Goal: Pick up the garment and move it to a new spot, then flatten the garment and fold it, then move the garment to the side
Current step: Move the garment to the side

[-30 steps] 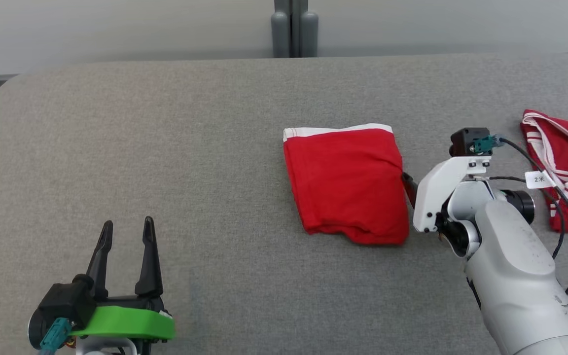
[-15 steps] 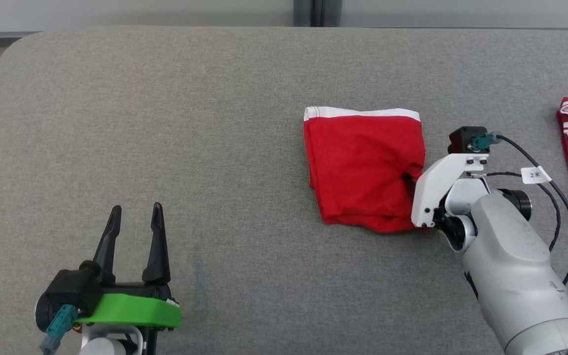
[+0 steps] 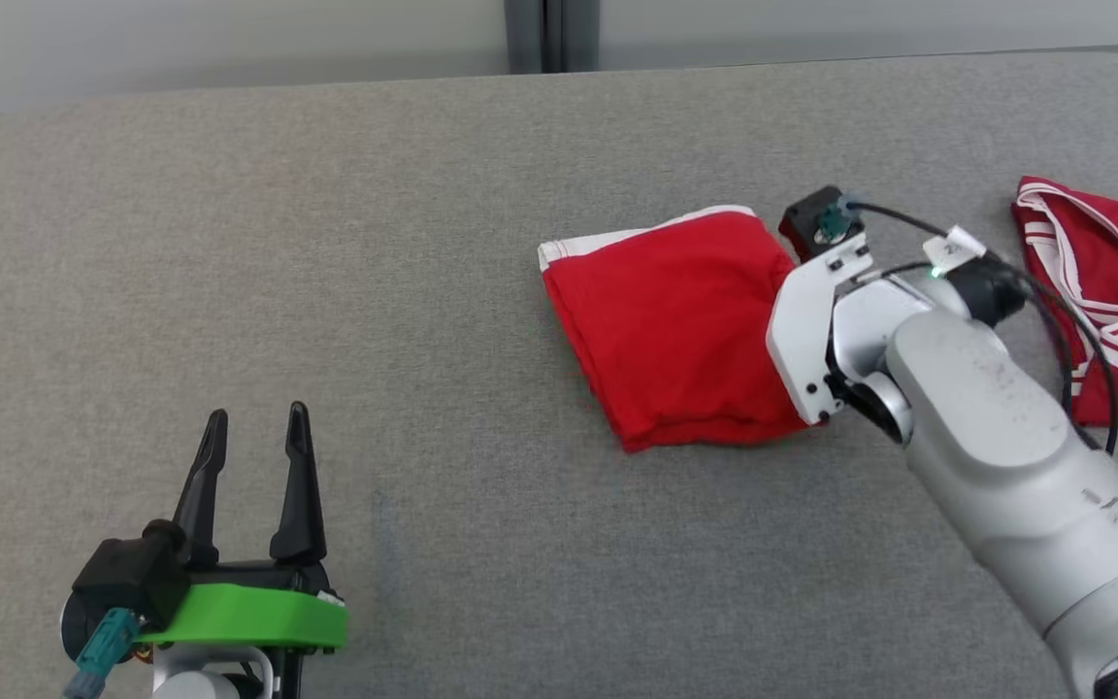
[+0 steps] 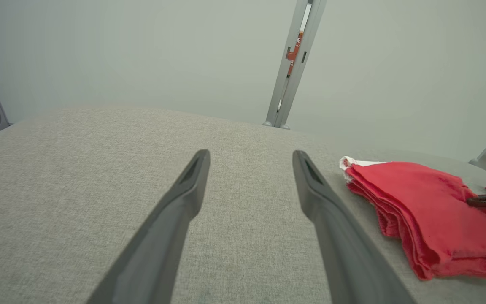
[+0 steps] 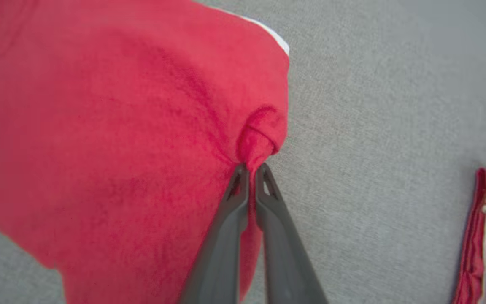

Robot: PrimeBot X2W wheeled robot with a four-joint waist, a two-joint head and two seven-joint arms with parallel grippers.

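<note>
The garment (image 3: 666,330) is a folded red piece with a white band along its far edge, lying on the grey padded table (image 3: 326,243) right of centre. My right gripper (image 5: 251,169) is shut on a pinched ridge of red cloth at the garment's (image 5: 120,126) right edge. In the head view my right wrist (image 3: 811,330) covers that edge and hides the fingers. My left gripper (image 3: 256,427) is open at the lower left, well apart from the garment (image 4: 420,207), with nothing between its fingers (image 4: 192,177).
A second red piece of clothing with white stripes (image 3: 1112,282) lies at the table's right side, close behind my right arm. Its cable loops over that area. A grey post (image 3: 540,34) stands behind the table's far edge.
My right gripper has closed on the garment's right edge, bunching the cloth. The garment now lies turned, its right side farther back. The head camera has shifted. The left gripper is unchanged.
</note>
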